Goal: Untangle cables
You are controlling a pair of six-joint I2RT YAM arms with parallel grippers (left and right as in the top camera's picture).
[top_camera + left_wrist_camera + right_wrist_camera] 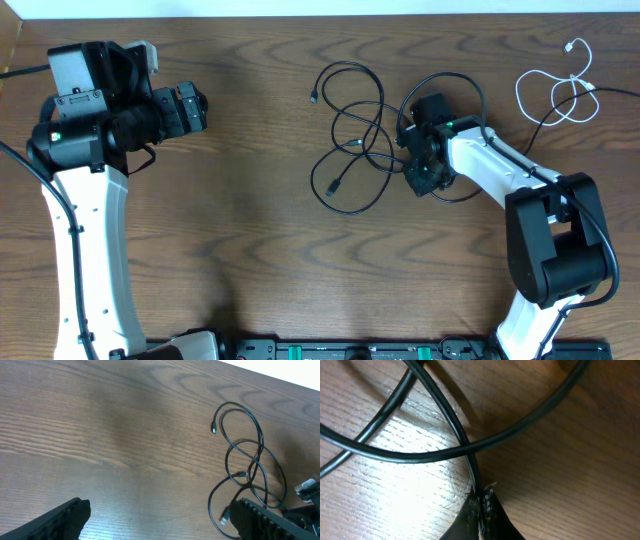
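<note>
The black cables (pixel 352 146) lie in loose overlapping loops near the middle of the counter (pixel 250 230). The white cable (pixel 520 93) lies coiled well apart from them, toward the far right corner.

Handling, as judged: the cords are thin, light and limp. They slide easily on the wood, and a pull on one strand is likely to drag the whole bundle. Take hold on a bare run of cord close to a crossing, or just behind an end plug. Do not grip the plug itself.

The right end effector (pixel 481 502) is down at the right edge of the black loops. Its fingertips are pressed together and pinch one black strand just below a point where two strands cross.

The left end effector (pixel 195 108) is spread wide, holds nothing and hangs well to the left of the cords.
</note>
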